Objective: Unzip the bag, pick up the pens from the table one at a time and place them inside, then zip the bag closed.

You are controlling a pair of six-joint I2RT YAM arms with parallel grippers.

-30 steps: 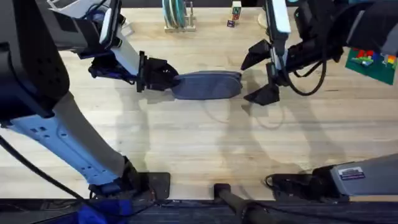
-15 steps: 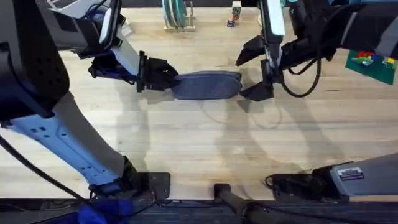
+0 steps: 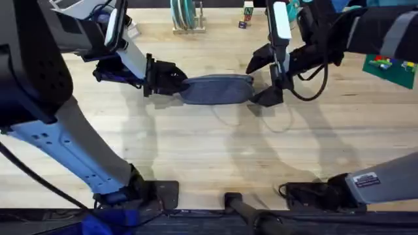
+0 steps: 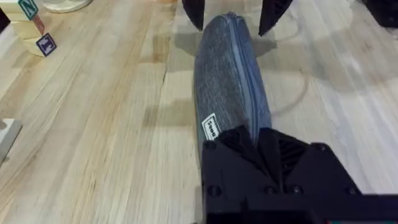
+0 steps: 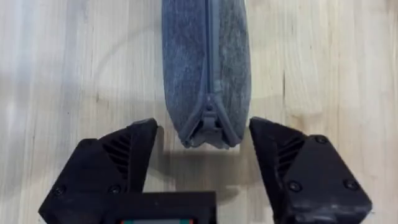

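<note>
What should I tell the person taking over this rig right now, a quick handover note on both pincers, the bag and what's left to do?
Left pincer: shut on one end of the bag, holding it above the table.
Right pincer: open, its fingers either side of the bag's other end, where the zipper finishes; not gripping yet.
Bag: held up over mid-table, zipper looks fully closed.
Pens: I can't see any on the table, so whether they are already inside or elsewhere can't be told.
Left to do: check where the pens are before deciding whether to pull the zipper open or leave it shut.
</note>
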